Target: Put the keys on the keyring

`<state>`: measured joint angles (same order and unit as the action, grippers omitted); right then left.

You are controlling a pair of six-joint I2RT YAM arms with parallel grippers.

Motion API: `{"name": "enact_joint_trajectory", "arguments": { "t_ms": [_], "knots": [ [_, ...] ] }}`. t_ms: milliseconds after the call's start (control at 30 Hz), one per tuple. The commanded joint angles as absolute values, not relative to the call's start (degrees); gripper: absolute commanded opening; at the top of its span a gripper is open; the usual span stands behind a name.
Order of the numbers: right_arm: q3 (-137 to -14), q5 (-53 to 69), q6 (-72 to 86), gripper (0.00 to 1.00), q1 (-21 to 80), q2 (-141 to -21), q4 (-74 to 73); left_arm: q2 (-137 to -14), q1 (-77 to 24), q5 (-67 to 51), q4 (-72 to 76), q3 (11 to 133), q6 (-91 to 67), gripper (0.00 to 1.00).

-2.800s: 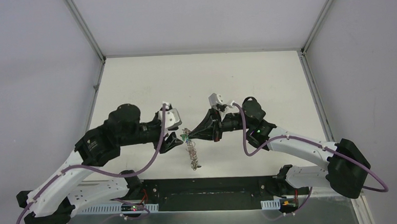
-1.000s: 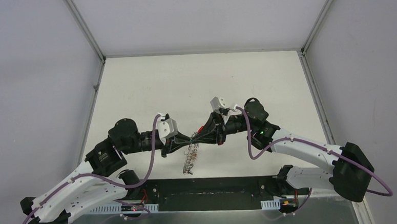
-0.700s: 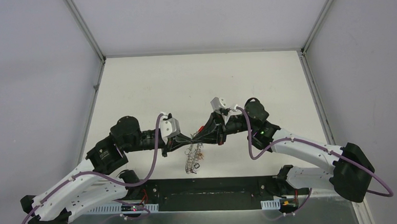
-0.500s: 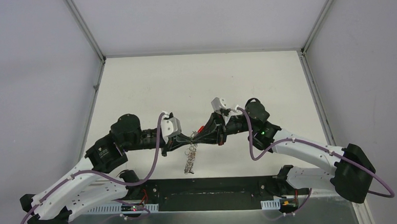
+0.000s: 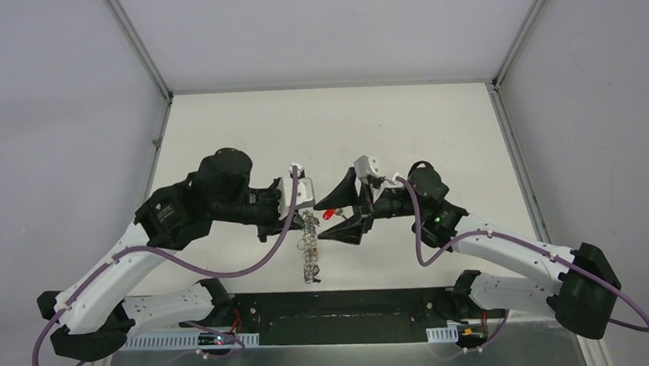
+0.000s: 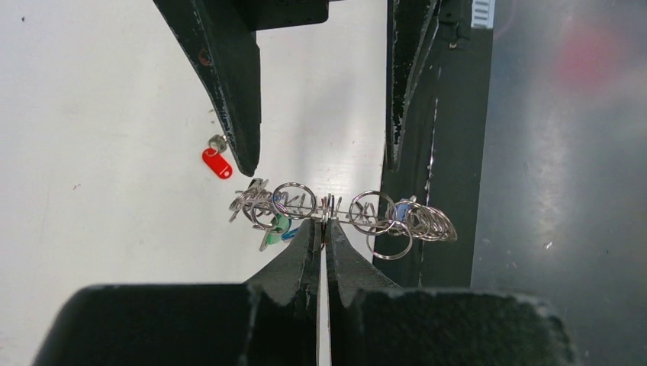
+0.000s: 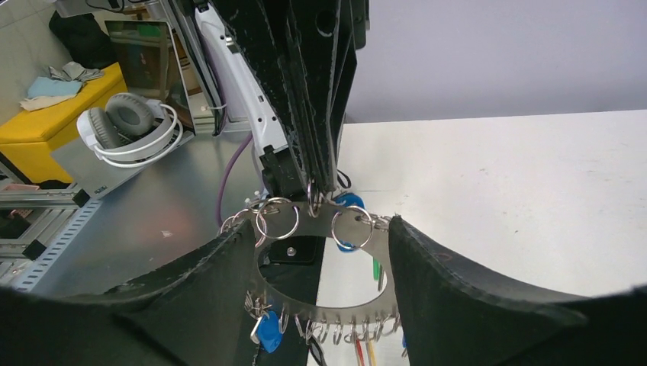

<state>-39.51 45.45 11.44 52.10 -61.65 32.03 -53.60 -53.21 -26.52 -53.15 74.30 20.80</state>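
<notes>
The keyring [image 7: 320, 306], a flat grey ring edged with small wire loops and coloured tags, hangs above the table [image 5: 243, 137]. My left gripper [image 6: 326, 223] is shut on its rim; its fingers [image 7: 317, 179] pinch the top edge. The ring shows edge-on [image 6: 347, 213] and as a thin cluster [image 5: 310, 234]. My right gripper [image 7: 320, 223] stands open with its tips just short of the ring and nothing between them [image 6: 320, 168]. A red-tagged key [image 6: 217, 162] lies loose on the table under the right fingers [image 5: 331, 213]. A blue-tagged key [image 7: 267, 332] hangs from the ring.
The black base plate [image 5: 344, 303] and a metal strip [image 5: 339, 362] run along the near edge. Grey walls [image 5: 50, 122] enclose the white table on three sides. Headphones [image 7: 133, 126] and a yellow box [image 7: 46, 107] sit beyond the table.
My right gripper has opened and drawn back from the ring. The left arm has swung up and right, now pinching the ring. The red-tagged key now lies on the table.
</notes>
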Motion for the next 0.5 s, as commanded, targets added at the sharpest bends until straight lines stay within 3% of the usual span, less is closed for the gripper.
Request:
{"name": "enact_joint_trajectory", "arguments": {
  "t_ms": [0, 467],
  "knots": [
    [-40.74, 43.01, 10.54, 0.66, 52.16, -60.94, 32.39, -58.82, -53.27, -24.28, -65.24, 84.62, 26.41, 0.00],
    [-42.53, 43.18, 17.47, 0.50, 52.45, -67.73, 41.01, -76.16, -53.89, -17.85, -84.59, 105.90, 28.89, 0.00]
  ]
}}
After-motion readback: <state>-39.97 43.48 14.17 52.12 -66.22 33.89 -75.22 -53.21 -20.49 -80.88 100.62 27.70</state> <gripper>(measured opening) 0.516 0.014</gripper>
